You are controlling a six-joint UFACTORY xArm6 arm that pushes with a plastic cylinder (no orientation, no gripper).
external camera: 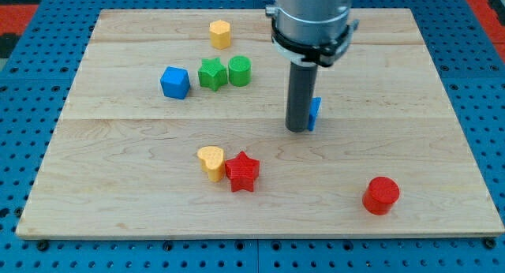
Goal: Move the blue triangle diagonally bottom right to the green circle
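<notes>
A pale wooden board (410, 147) of long planks lies on a blue perforated base (16, 115), with a red patch at the frame's upper left. My tip (298, 129) rests right of centre, touching the blue triangle (316, 113), which peeks out on its right, mostly hidden. The rod has no jaws. The green circle (240, 70) sits upper centre, touching a green star (211, 73), well apart from the triangle.

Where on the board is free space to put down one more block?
Free: the bottom left corner, below the yellow heart; the right side, above the red cylinder. Crowded: around the green star, green circle and blue cube.
</notes>
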